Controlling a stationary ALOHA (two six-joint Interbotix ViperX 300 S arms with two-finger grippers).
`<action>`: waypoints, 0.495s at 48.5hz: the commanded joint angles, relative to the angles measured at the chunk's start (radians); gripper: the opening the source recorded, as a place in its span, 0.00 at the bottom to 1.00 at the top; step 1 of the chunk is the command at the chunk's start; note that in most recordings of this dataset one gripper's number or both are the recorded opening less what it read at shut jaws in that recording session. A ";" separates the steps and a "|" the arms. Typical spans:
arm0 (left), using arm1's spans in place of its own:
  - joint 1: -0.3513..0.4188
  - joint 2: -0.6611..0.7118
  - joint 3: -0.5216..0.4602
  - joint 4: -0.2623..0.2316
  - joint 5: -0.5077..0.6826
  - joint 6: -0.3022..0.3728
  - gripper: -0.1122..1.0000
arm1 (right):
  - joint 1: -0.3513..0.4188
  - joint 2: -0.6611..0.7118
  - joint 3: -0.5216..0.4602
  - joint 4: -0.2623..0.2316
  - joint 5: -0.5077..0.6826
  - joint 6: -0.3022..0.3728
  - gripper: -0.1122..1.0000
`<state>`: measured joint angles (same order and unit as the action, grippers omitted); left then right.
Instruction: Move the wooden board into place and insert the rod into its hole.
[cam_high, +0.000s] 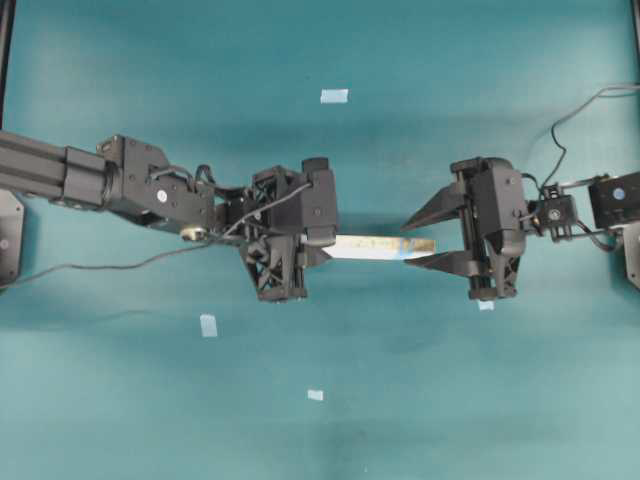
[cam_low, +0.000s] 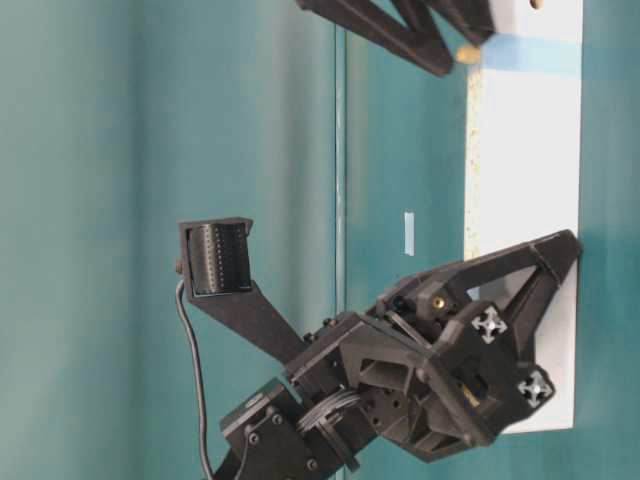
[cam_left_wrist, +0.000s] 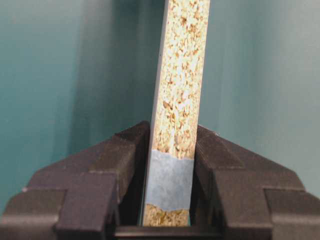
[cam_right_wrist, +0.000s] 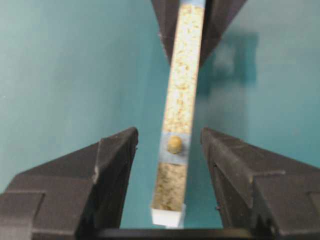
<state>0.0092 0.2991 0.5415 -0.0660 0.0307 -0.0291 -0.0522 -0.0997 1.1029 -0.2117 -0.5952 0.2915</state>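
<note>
The wooden board is held on edge, standing on the teal table, its speckled narrow side facing up. My left gripper is shut on its left end, the jaws pressing both faces beside a blue tape band. The rod, a short tan peg, stands in the board's narrow edge inside a blue tape patch and fills the hole, so the hole itself is hidden. My right gripper is open, one finger on each side of the peg end without touching it. The table-level view shows the peg sticking out of the board's edge.
Small pale-blue tape squares lie on the table at the back, front left, front middle and under the right gripper. A cable trails from the left arm.
</note>
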 joint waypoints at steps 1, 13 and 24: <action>0.005 -0.008 -0.011 -0.002 -0.003 -0.009 0.32 | -0.012 -0.052 -0.009 0.002 0.026 -0.002 0.69; 0.005 -0.009 -0.009 -0.002 -0.003 -0.008 0.32 | -0.021 -0.072 -0.008 0.002 0.067 0.002 0.69; 0.005 -0.011 -0.009 -0.002 -0.003 -0.006 0.37 | -0.021 -0.074 -0.005 0.002 0.101 0.009 0.70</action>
<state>0.0092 0.2991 0.5415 -0.0660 0.0307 -0.0291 -0.0736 -0.1565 1.1045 -0.2117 -0.4985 0.2976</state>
